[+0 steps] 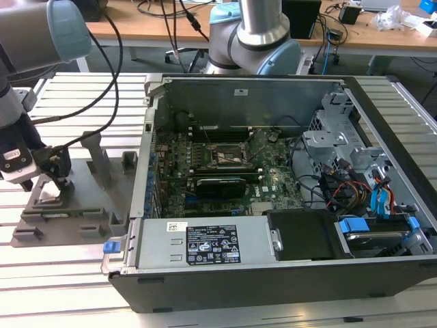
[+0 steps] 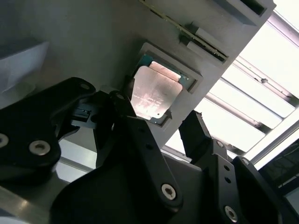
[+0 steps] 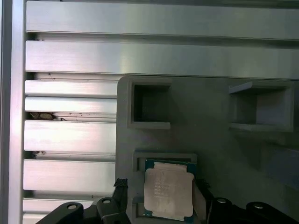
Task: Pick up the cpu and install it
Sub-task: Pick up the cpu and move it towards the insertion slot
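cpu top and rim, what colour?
Silvery-grey metal top, teal-green rim on the cpu; clearest in the first wrist view.

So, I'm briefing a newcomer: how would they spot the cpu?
Start at the open computer case; on the exterior view's left lies a grey tray. In one square recess of it, below the end effector, sits the cpu: a thin square chip with a silvery top, unlike the hollow pockets beside it.
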Controlling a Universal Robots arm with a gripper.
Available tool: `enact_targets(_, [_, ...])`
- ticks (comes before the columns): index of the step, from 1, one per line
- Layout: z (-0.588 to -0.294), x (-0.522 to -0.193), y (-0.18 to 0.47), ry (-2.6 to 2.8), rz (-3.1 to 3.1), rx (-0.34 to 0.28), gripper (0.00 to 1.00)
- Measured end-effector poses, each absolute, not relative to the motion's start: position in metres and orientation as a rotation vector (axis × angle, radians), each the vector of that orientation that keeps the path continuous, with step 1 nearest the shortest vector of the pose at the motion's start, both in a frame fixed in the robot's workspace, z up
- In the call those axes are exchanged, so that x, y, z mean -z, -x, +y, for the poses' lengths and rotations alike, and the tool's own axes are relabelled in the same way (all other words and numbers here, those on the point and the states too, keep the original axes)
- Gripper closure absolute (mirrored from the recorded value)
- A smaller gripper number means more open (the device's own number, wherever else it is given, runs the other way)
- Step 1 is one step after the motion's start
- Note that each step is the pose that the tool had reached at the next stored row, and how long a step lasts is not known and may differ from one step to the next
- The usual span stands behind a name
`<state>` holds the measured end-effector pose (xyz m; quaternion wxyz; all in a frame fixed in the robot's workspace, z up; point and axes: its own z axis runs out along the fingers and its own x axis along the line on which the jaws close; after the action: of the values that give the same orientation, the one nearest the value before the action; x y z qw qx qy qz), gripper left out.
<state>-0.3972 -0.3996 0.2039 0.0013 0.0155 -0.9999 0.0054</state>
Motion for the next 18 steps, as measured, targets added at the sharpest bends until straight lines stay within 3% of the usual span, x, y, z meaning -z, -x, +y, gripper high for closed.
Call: enact_targets(18, [-0.3992, -0.2129, 0.4053, -0.041, -3.145, -0.030, 0.34])
